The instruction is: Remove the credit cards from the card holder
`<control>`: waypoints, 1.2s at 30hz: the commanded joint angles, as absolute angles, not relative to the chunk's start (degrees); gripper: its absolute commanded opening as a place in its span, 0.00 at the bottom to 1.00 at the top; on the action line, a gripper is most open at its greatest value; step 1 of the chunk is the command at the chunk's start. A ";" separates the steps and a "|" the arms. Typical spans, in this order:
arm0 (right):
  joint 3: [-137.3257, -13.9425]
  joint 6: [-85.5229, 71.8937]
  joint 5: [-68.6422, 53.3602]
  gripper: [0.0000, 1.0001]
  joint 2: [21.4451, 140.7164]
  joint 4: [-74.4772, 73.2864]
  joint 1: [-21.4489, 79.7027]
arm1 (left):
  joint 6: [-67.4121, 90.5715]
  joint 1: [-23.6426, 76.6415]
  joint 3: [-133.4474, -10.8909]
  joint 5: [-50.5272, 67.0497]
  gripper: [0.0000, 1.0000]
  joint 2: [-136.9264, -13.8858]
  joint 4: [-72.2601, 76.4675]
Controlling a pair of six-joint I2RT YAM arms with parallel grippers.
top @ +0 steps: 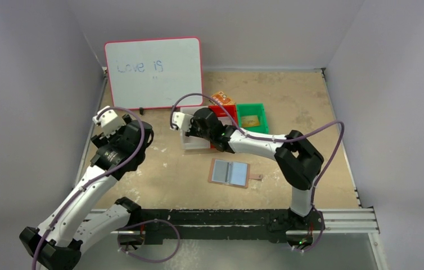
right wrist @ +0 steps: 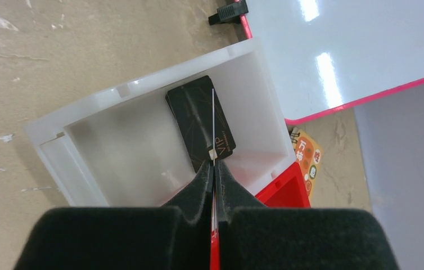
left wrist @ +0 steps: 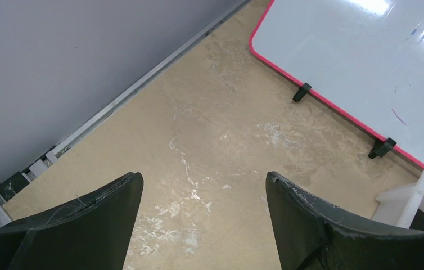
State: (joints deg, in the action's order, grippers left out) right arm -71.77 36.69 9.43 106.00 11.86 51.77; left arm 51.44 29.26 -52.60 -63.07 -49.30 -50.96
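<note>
Several cards show: near our bases the card holder (top: 230,172) lies open, our left gripper (left wrist: 203,179) gapes empty, and farther out our right gripper (right wrist: 214,167) pinches a thin card (right wrist: 213,124) edge-on above the white bin (right wrist: 159,79), likely to drop it beside the black card (right wrist: 195,115).

Robot lab cell, I'd say: plain grey panel walls (top: 30,67) box in a scuffed tan table (top: 288,107), my arms sit on an aluminium rail (top: 344,216), whiteboard (top: 153,70) just beyond my right gripper (right wrist: 213,169), white plastic bin (right wrist: 46,126) under it.
</note>
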 commanded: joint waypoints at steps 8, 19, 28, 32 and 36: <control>-79.87 46.40 13.71 0.00 113.24 11.33 52.15 | 52.03 28.74 -53.98 -65.14 0.80 -47.32 -51.14; -82.53 50.89 14.36 0.01 119.67 14.12 52.16 | 58.39 28.39 -53.94 -71.32 0.82 -40.24 -54.92; -83.98 51.26 15.62 0.11 122.05 16.03 52.06 | 58.88 28.38 -52.91 -72.12 0.84 -36.94 -54.20; -83.92 51.59 14.71 0.15 122.28 15.68 51.88 | 58.67 28.39 -52.96 -71.80 0.84 -37.47 -54.08; -84.34 50.82 13.89 0.22 121.95 14.34 51.50 | 58.12 28.39 -52.94 -71.22 0.84 -37.91 -53.75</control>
